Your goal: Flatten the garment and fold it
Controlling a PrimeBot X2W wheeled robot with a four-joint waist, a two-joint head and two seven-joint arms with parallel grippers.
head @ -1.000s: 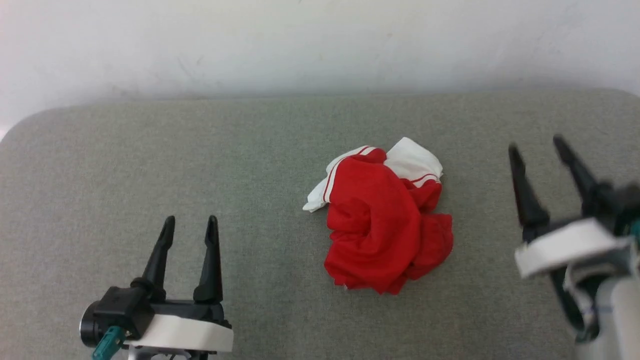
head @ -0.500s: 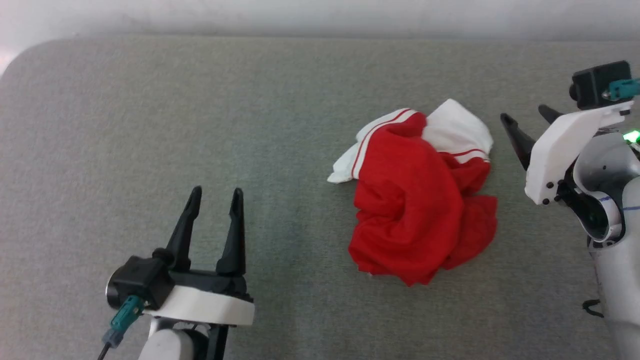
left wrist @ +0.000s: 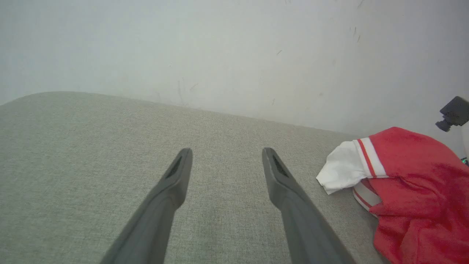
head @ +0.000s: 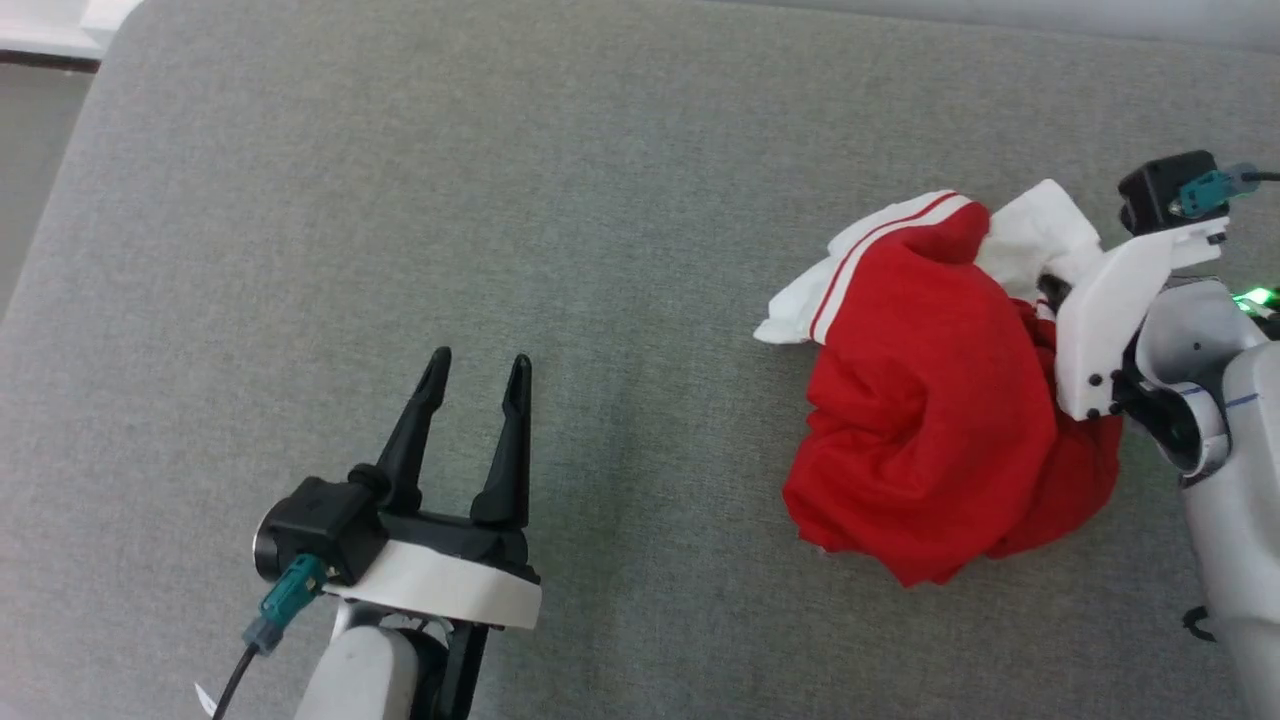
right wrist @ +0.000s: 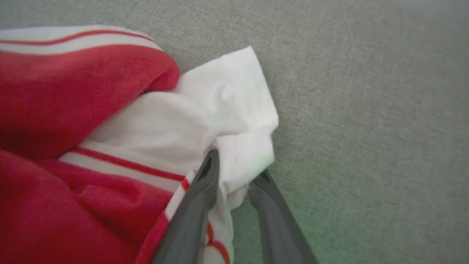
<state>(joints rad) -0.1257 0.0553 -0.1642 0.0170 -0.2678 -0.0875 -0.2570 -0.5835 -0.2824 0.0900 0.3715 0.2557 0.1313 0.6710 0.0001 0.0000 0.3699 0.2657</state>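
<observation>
Head view: garment (head: 930,400) is lying crumpled on grey cushion (head: 500,150), left gripper (head: 478,365) hovering well apart; left wrist view: its fingers (left wrist: 172,179) are standing parted; right wrist view: right gripper (right wrist: 238,167) is pinching garment's white sleeve (right wrist: 227,110).

Colour key. The garment (head: 930,400): red body, white sleeves (right wrist: 220,110), red-and-white striped trim. The table (head: 500,200): grey-green woven cover. The left hand (head: 480,357) and right hand (right wrist: 238,165): black fingers (head: 410,440), white wrist plates (head: 440,595), teal connectors (head: 285,605). The wall (left wrist: 220,55): off-white.
</observation>
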